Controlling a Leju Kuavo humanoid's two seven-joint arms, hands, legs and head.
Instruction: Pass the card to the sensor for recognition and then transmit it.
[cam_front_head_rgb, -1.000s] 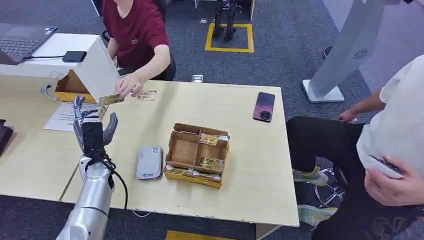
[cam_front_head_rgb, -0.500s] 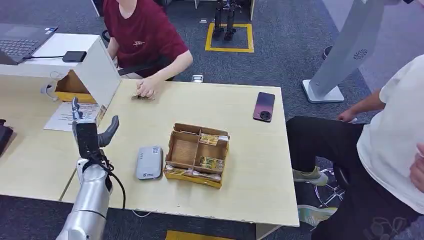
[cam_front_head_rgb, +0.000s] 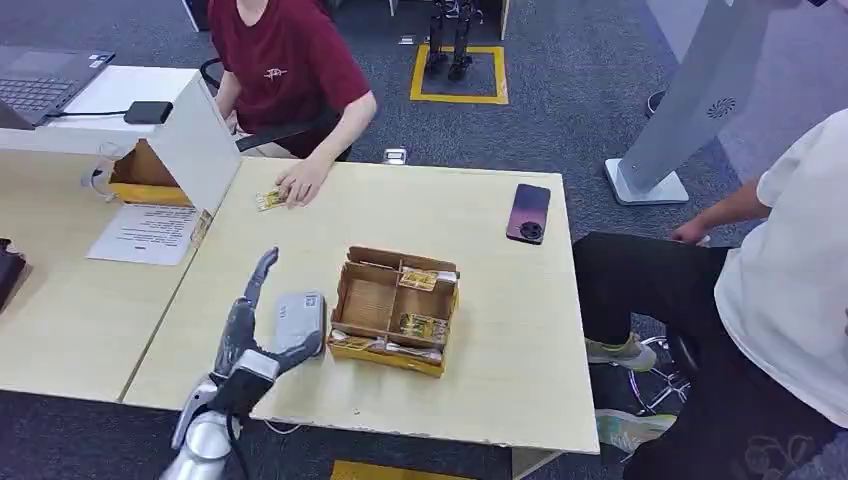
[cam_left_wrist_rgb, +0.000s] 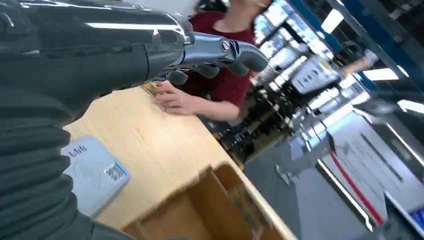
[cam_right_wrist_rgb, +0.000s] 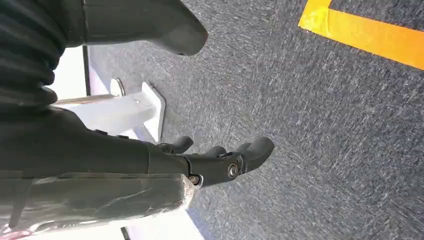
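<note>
The table (cam_front_head_rgb: 480, 330) carries a cardboard box (cam_front_head_rgb: 394, 310) whose compartments hold several cards. Just left of it lies the grey sensor (cam_front_head_rgb: 300, 322), partly beneath the left hand (cam_front_head_rgb: 250, 335), fingers spread and empty. The card (cam_front_head_rgb: 268, 200) rests far off under a person's hand (cam_front_head_rgb: 302, 183). The right hand (cam_right_wrist_rgb: 210, 160) hangs over carpet, fingers loosely curled, empty.
</note>
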